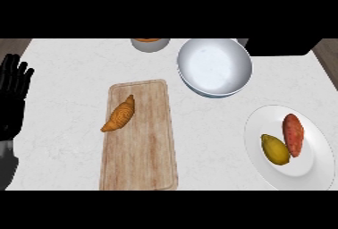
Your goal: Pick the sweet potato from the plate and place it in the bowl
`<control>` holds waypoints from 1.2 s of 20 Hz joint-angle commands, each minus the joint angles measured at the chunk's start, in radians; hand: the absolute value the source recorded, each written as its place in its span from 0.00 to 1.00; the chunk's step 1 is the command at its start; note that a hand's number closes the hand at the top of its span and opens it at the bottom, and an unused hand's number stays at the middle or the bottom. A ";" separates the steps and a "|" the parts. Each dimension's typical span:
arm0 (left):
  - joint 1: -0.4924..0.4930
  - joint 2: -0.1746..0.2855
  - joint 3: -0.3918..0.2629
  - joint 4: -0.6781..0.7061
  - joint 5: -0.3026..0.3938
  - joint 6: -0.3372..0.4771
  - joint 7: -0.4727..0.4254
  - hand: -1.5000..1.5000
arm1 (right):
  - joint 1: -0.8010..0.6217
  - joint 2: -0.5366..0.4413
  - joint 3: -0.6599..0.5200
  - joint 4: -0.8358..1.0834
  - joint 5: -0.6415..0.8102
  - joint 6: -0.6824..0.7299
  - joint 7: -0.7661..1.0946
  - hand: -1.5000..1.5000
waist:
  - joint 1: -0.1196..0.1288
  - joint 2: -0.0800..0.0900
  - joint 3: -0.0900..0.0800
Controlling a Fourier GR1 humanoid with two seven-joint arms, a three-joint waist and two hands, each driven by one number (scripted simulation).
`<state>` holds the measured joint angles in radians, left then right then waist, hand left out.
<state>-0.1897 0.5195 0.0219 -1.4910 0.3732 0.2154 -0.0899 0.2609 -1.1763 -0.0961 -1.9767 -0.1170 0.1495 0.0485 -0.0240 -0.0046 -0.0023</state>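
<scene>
A board (pixel 142 147) is laid mid-counter, with the plate (pixel 290 175) at lower right and the bowl (pixel 214 67) at upper right. The left hand (pixel 14 96) is rested open at the left edge; the right hand is not shown. The sweet potato (pixel 293 134) is seen on the plate, ungrasped. Picking is judged not begun, and a reach to it is called for.

A croissant (pixel 119 115) is lying on the board (pixel 140 156); the bowl (pixel 214 67) is sitting behind, to its right; the plate (pixel 314 170), before the bowl, is carrying a sweet potato (pixel 293 134) and fruit (pixel 275 149)
</scene>
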 commanded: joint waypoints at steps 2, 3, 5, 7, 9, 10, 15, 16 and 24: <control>-0.014 -0.010 -0.010 0.004 -0.016 -0.009 0.017 0.50 | 0.031 -0.112 -0.038 -0.019 0.010 0.165 0.058 0.00 | 0.007 0.002 0.001; -0.041 -0.026 -0.010 0.001 -0.010 -0.004 0.027 0.50 | 0.022 -0.099 -0.014 0.014 0.023 0.188 0.043 0.00 | 0.014 0.004 0.002; -0.046 -0.010 0.004 -0.010 -0.022 -0.006 0.059 0.50 | 0.031 -0.070 -0.040 -0.010 0.028 0.222 0.078 0.00 | 0.014 0.002 0.002; 0.009 -0.035 0.003 -0.038 -0.021 -0.023 0.037 0.50 | 0.023 -0.047 -0.047 0.024 0.066 0.261 0.064 0.00 | 0.020 0.003 0.002; 0.002 -0.042 0.032 0.038 -0.036 -0.054 -0.041 0.50 | -0.007 -0.012 -0.028 0.044 0.126 0.262 0.074 0.00 | 0.022 0.005 0.002; -0.003 -0.029 0.047 0.044 -0.026 -0.080 -0.023 0.50 | -0.054 0.013 -0.009 0.050 0.118 0.277 0.112 0.00 | 0.026 0.006 0.002; 0.043 -0.054 0.035 -0.070 -0.056 -0.063 0.031 0.50 | -0.106 0.123 0.058 0.169 0.261 0.301 0.023 0.00 | 0.029 0.004 0.003; 0.015 -0.046 0.059 -0.046 -0.061 -0.068 0.044 0.50 | -0.130 0.126 0.027 0.109 0.225 0.346 0.105 0.00 | 0.025 0.004 0.002; -0.072 -0.065 0.075 -0.013 -0.084 -0.066 0.094 0.50 | -0.228 0.286 0.115 0.432 0.450 0.281 -0.078 0.00 | 0.033 0.006 0.003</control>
<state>-0.2310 0.4486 0.0836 -1.4786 0.2950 0.1423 -0.0484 0.0905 -0.9577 -0.0106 -1.6772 0.2469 0.4585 0.0206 0.0028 0.0010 0.0001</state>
